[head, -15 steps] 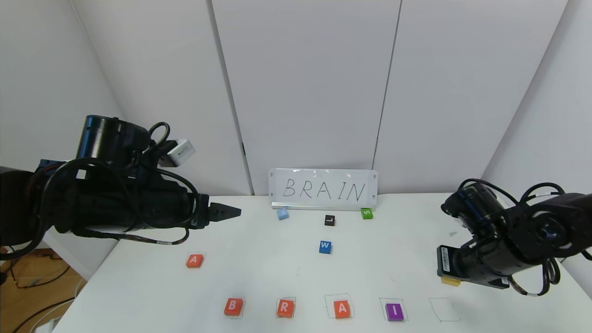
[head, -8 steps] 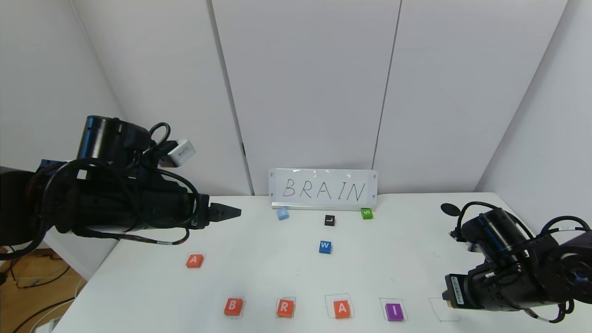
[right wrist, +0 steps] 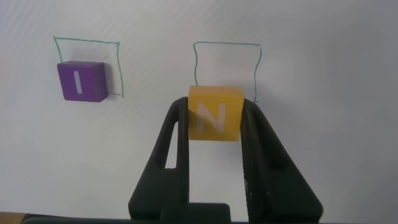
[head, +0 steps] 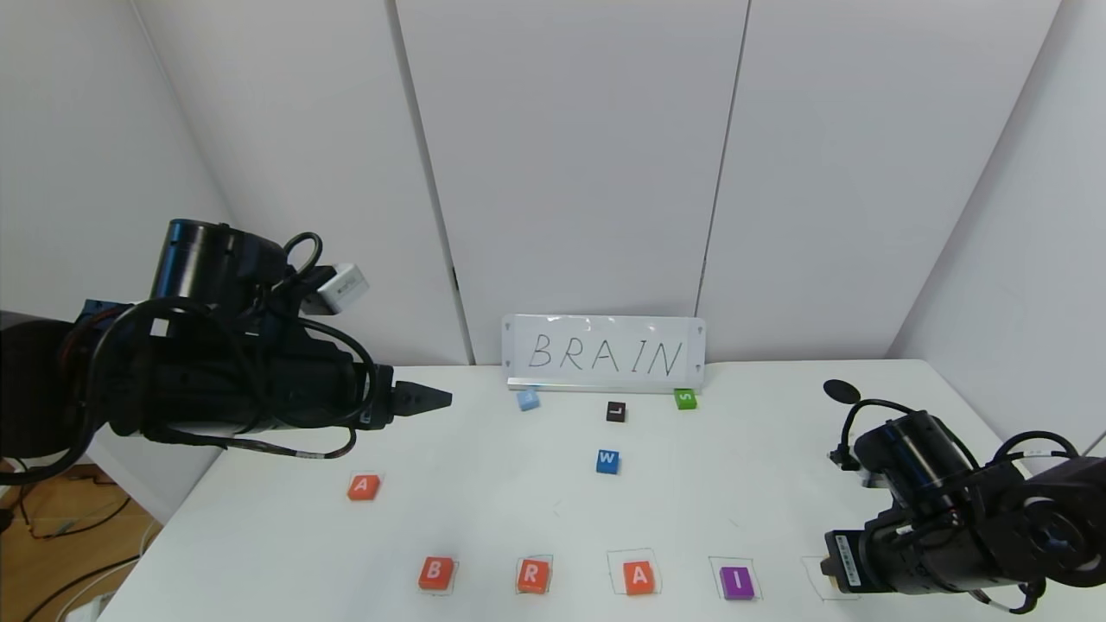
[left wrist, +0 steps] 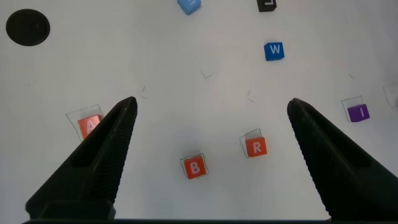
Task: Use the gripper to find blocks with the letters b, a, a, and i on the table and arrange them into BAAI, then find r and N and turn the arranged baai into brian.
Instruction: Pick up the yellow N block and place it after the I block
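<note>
The right gripper [right wrist: 214,134] is clamped on the N [right wrist: 215,112], a small yellow block with a white letter, pinched on its two opposite side faces and hanging at the near right of the table [head: 778,449], just short of the empty pencilled outline [right wrist: 226,65] that lies right of the purple I [head: 737,582]. The block looks rigid, light and smooth-sided, so it will likely neither bend nor crush, but a hard plastic face could slip or twist if the hold were off centre; here the fingers [right wrist: 176,134] sit squarely across its middle, which seems the right place to hold it. Being so small, it probably needs to be lowered almost to the surface before release, or it may bounce out of its square. Along the near edge the row reads B [head: 435,572], r [head: 533,574], A [head: 638,576], I, with the spare A [head: 364,486] apart to the left. The left gripper [left wrist: 208,134] hovers over the far left of the table, its fingers spread wide apart and holding nothing
</note>
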Controlling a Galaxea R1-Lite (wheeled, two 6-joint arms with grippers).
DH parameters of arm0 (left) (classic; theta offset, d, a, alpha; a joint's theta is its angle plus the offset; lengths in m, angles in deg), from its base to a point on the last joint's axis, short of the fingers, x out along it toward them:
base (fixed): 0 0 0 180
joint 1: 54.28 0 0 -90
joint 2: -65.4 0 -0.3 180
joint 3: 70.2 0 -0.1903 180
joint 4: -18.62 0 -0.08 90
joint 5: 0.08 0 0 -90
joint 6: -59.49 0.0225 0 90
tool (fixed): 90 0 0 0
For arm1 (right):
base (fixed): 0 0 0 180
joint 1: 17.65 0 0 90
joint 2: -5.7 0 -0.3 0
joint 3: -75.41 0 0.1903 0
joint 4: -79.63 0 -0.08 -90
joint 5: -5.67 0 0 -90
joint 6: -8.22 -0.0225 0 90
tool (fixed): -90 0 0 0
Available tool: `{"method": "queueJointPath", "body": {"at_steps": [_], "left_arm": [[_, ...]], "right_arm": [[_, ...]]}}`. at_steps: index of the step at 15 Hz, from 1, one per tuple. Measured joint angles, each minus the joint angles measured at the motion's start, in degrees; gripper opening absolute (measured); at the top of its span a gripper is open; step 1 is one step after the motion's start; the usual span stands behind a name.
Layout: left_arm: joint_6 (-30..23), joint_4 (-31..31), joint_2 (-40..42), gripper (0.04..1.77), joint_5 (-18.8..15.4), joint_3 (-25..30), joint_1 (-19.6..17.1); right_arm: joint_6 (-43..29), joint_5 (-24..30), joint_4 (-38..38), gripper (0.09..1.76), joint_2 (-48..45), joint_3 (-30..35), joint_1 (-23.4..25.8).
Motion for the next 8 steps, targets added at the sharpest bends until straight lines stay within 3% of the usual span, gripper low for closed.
{"method": "queueJointPath", "body": {"at_steps": [8], "left_arm": [[0.52,0.0,-0.16,1.72,-0.02,0.27,0.0]], "right_arm": [[3.17,-0.05,-0.8,0.55,3.55,0.91,1.1]]}}
